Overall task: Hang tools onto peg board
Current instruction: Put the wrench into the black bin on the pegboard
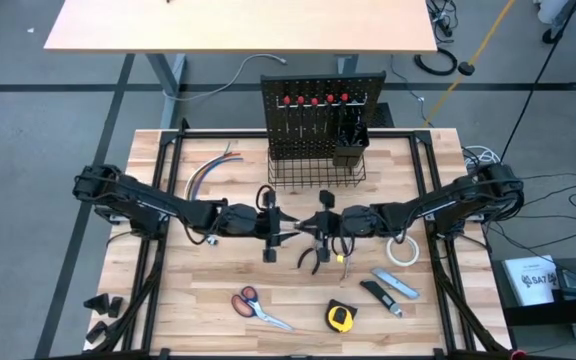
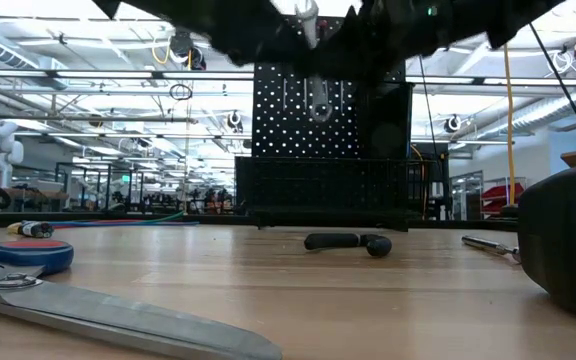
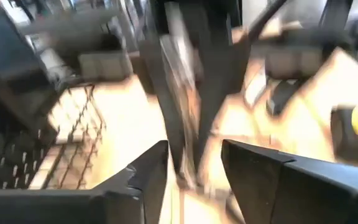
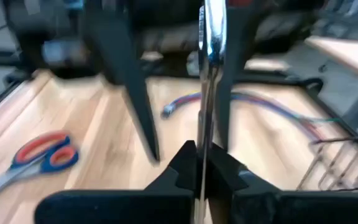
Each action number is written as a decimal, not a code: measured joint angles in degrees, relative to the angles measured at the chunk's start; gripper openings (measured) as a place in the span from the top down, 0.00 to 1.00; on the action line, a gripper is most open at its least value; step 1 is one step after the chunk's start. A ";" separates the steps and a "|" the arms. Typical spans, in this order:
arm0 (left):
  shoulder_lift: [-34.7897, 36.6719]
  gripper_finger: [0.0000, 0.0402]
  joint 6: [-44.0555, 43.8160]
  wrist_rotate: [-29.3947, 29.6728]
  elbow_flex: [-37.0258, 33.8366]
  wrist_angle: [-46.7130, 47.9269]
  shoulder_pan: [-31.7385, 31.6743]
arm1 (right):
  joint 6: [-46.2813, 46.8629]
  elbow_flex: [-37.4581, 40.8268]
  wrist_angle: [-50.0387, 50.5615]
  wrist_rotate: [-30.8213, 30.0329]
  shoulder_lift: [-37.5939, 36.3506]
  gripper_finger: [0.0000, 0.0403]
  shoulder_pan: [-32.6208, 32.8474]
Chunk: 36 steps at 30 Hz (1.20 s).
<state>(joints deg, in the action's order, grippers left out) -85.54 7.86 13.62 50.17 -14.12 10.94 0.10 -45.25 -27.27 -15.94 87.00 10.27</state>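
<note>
A: Left gripper [image 1: 286,224] first. How does it stand?
B: Mid-table, fingers [image 3: 143,180] parted, with the silver wrench [image 3: 178,93] standing in the gap between them. Whether the pads touch it I cannot tell; that wrist picture is smeared.
A: And the right gripper [image 1: 306,226]?
B: Clamped tight on the same wrench [image 4: 211,37], which rises upright from its closed fingertips [image 4: 185,163]. The two grippers meet nearly tip to tip.
A: Room around them?
B: Bare wood ahead, up to the basket [image 1: 316,172] at the foot of the peg board [image 1: 320,118]. Just below them lie the pliers [image 1: 316,258]. Nearer the front edge, left to right: scissors [image 1: 256,306], tape measure [image 1: 340,317], knife [image 1: 396,284], with the tape roll [image 1: 402,250] under the right arm. Wires [image 1: 208,170] lie left of the basket.
A: Anything hard to read?
B: In the low view both arms are dark shapes cut off at the top, with the wrench [image 2: 317,100] hanging before the board.
</note>
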 joint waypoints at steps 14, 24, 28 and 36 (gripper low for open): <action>16.58 0.56 -0.19 0.50 -6.29 10.08 -0.04 | -2.49 -0.07 11.01 -28.50 -22.40 0.99 0.90; 28.32 0.56 0.06 3.47 -22.28 -18.64 -6.07 | -3.71 -0.04 11.31 -29.60 -28.43 0.99 -11.34; 28.67 0.56 -2.87 3.38 -24.72 -19.47 -6.95 | -1.40 -0.02 11.51 -29.49 -27.07 0.99 -17.89; 28.68 0.56 -2.96 3.20 -25.22 -19.68 -6.95 | 2.20 0.00 11.56 -28.70 -23.57 0.99 -24.33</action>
<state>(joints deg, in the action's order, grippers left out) -56.86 4.91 16.82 24.95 -33.80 3.99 2.30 -45.25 -15.71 -44.64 63.43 -14.05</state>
